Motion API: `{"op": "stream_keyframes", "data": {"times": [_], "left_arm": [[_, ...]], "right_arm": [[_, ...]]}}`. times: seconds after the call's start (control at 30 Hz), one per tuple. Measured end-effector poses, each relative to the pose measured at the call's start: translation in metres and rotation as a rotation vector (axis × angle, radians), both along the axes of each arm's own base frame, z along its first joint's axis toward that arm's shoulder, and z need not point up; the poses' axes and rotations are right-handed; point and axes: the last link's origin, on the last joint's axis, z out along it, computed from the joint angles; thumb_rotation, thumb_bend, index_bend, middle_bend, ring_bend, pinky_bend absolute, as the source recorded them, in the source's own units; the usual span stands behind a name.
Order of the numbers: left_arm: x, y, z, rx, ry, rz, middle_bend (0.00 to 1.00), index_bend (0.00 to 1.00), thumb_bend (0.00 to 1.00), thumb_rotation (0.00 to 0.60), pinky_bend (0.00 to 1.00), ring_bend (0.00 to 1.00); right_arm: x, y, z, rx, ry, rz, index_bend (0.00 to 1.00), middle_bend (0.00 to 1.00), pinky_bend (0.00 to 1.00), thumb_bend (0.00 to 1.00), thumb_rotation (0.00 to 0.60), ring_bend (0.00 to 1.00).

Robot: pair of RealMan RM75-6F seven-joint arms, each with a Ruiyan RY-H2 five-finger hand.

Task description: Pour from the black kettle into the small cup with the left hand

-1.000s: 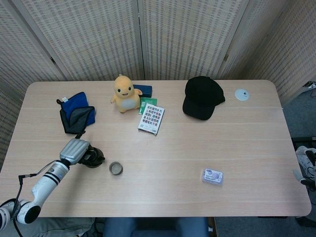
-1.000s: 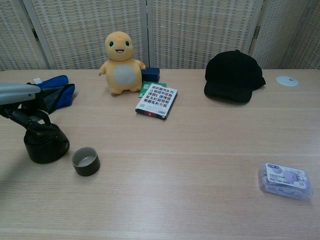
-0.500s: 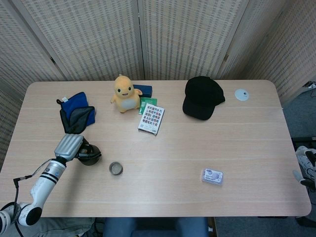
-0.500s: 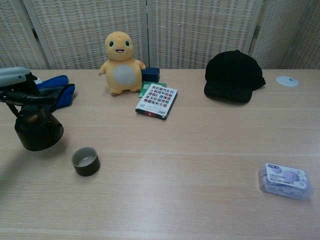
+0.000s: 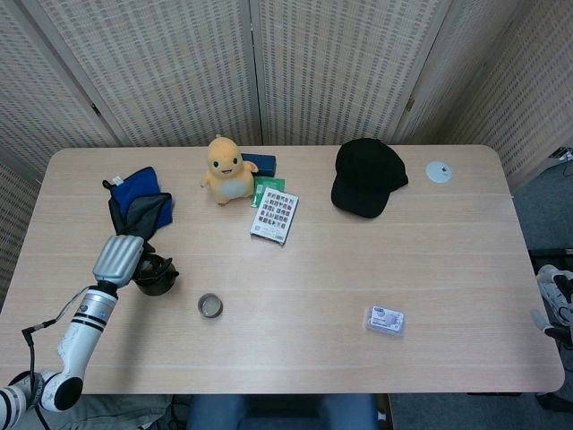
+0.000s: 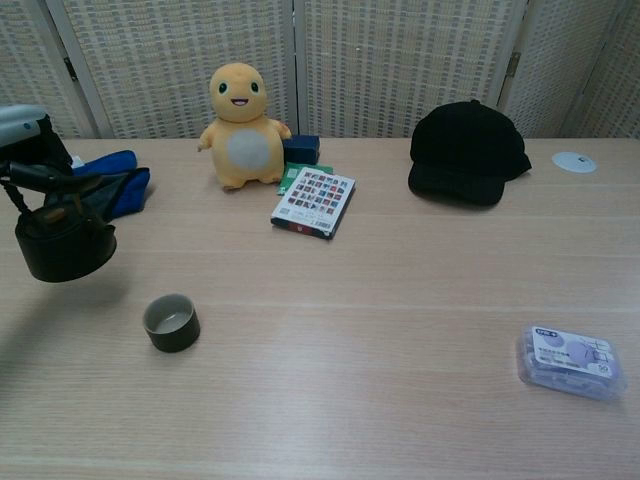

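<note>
My left hand (image 5: 119,258) (image 6: 25,135) holds the black kettle (image 5: 153,274) (image 6: 63,243) by its handle, lifted well above the table at the left. The kettle hangs roughly level. The small cup (image 5: 210,306) (image 6: 171,321), dark outside and pale inside, stands on the table to the right of and nearer than the kettle, apart from it. Neither view shows the right hand.
A blue and grey cloth (image 5: 138,204) (image 6: 112,188) lies behind the kettle. A yellow plush toy (image 5: 228,169), a patterned booklet (image 5: 275,215), a black cap (image 5: 367,176), a white disc (image 5: 438,171) and a small purple box (image 5: 385,319) lie further right.
The left hand has lifted the kettle off the table and carried it up and slightly left. The cup has not moved.
</note>
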Motion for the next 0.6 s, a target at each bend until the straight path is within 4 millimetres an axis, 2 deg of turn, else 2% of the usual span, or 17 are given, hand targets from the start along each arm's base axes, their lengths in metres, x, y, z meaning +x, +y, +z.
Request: {"op": "stream_keyframes", "data": {"times": [0.6], "left_arm": [[0.0078, -0.0066, 0.0099, 0.015, 0.070, -0.084, 1.00, 1.00, 0.33, 0.347, 0.40, 0.96]], "right_arm": [[-0.0009, -0.0009, -0.0023, 0.008, -0.004, -0.002, 0.38, 0.38, 0.38, 0.17, 0.600, 0.31]]}}
